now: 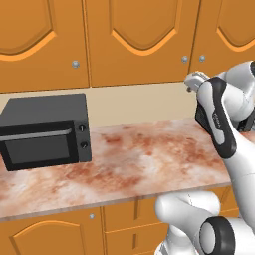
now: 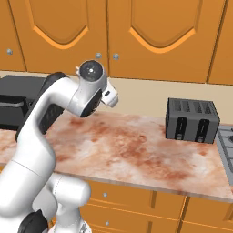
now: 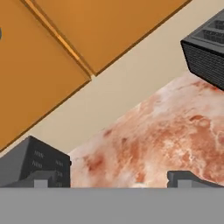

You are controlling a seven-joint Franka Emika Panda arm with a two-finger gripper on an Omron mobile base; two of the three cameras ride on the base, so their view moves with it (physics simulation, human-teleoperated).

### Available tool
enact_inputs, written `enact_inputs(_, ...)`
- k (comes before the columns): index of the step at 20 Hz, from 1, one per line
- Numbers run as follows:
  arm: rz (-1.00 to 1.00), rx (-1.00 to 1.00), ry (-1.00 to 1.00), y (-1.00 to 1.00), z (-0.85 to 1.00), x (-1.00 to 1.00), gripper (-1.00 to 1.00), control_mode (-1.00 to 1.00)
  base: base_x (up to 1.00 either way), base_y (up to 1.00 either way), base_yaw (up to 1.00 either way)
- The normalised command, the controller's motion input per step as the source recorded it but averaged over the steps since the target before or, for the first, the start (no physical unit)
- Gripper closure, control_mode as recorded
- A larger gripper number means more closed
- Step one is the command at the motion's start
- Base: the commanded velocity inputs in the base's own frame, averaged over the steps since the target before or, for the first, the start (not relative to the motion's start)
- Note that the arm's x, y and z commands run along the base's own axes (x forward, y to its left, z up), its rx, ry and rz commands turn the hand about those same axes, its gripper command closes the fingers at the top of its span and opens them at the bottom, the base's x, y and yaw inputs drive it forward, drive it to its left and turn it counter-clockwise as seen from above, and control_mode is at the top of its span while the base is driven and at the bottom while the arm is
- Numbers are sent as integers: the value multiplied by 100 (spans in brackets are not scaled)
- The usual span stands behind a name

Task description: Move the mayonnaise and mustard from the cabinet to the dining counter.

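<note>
A marbled wall counter (image 1: 139,159) sits under the closed cabinet (image 1: 144,40). My gripper (image 3: 112,179) is spread wide, empty. The mayonnaise and mustard are presumably behind those doors. The risk I see: swinging up for a knob (image 1: 185,59), I clip the toaster (image 2: 192,120).

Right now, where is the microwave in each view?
Left base view: microwave at left, on the counter.
Right base view: microwave at left edge, partly behind the arm.
Hand view: microwave at bottom left.
Shared landmark: the marbled counter under it.
</note>
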Motion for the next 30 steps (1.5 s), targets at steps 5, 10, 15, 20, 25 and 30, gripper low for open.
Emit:
enact_inputs(5,-5,0,-8,-38,39,0,-100,-100,0,0,0)
enact_inputs(10,0,1,-12,-32,31,0,-100,-100,0,0,0)
enact_inputs(15,0,0,-9,-24,30,0,-100,-100,0,0,0)
enact_inputs(20,0,0,-4,-15,29,3,-100,-100,0,0,0)
enact_inputs(25,0,0,-3,-7,26,10,-100,-100,0,0,0)
enact_inputs(30,0,0,0,0,18,20,-100,-100,0,0,0)
